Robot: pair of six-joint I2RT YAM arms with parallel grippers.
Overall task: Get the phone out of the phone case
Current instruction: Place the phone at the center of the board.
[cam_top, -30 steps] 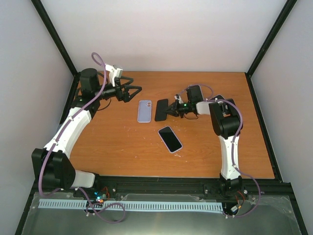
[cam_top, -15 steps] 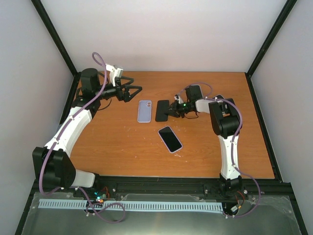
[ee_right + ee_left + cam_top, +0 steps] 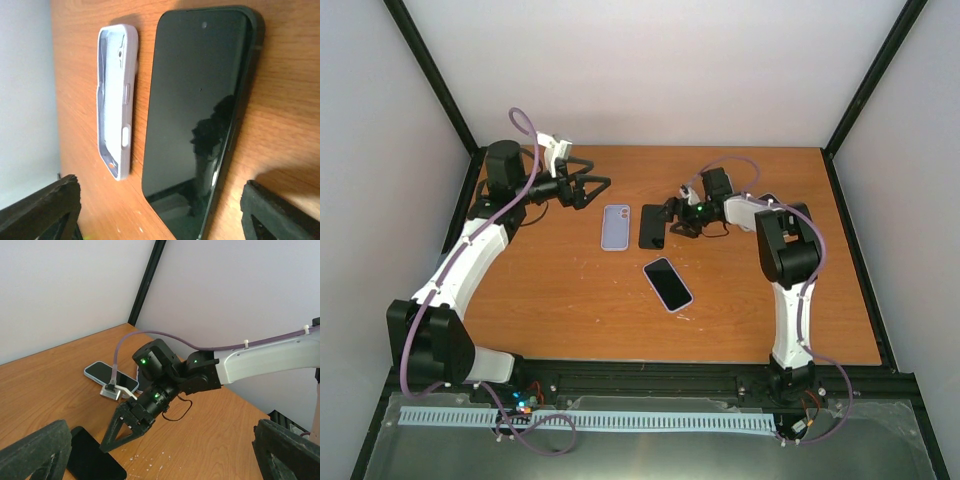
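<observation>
Phone (image 3: 200,115) flat beside case (image 3: 117,100) | right gripper (image 3: 671,218) open, empty | left gripper (image 3: 592,187) open, empty

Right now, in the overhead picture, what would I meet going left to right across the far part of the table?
left claw → empty lilac phone case → black phone → right claw. The second phone, lying nearer the arm bases, overlaps the black phone sideways, so I leave it out.
</observation>
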